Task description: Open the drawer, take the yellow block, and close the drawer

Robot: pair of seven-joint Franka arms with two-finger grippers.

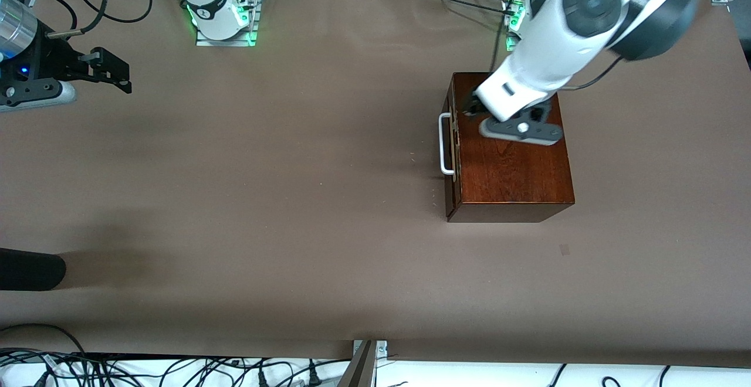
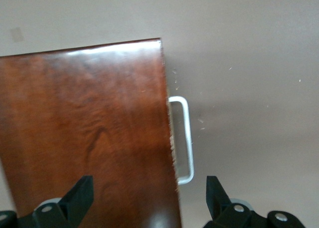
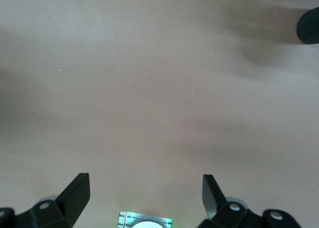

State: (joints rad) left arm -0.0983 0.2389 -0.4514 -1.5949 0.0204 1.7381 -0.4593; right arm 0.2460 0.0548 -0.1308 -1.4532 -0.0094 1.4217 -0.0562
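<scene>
White left arm (image 1: 545, 53) bent over box (image 1: 516, 164), end effector (image 2: 149, 195) spread

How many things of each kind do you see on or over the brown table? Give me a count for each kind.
Dark reddish-brown wooden box: 1
White loop handle: 1
Robot grippers, left gripper over the box, right gripper over bare table: 2
Yellow blocks: 0 visible
Total: 4

I work in a robotics lab: my two arm bases (image 1: 226, 20) are bolted onto a desk (image 1: 293, 199) covered in plain brown sheeting, green status lights glow at them, aluminium framing (image 1: 364, 366) edges the desk, and loose black cables (image 1: 176, 369) tangle along its rim.
</scene>
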